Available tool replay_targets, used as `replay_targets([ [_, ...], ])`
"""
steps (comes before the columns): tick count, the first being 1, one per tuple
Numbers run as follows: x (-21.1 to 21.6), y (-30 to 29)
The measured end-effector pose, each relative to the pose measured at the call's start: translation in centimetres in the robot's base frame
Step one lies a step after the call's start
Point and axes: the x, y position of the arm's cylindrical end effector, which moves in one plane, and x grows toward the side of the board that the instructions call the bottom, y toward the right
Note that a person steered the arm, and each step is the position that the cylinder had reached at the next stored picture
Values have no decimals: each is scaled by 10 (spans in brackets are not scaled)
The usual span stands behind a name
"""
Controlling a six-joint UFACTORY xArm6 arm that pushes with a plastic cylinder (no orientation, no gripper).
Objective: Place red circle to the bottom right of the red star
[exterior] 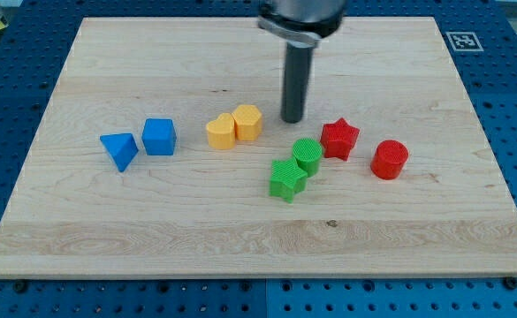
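- No words, brand names or numbers are showing legibly anywhere in the view.
- A black-and-white square fiducial marker [462,40] is sitting at the wooden board's [108,230] top right corner; its pattern is carrying no readable characters.
- The blocks are bearing no labels.

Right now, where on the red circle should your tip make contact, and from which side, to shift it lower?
No hand here, so I would push, not grip. Touch the red circle on its upper curved wall, coming from the view's top, centred so it doesn't roll aside. My tip sits upper left of the red star, so it probably must go around it first.
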Motion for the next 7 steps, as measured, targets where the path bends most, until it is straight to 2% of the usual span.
replay_targets([
  [1,-11,-32],
  [2,-26,-32],
  [5,-20,74],
  [7,-7,123],
])
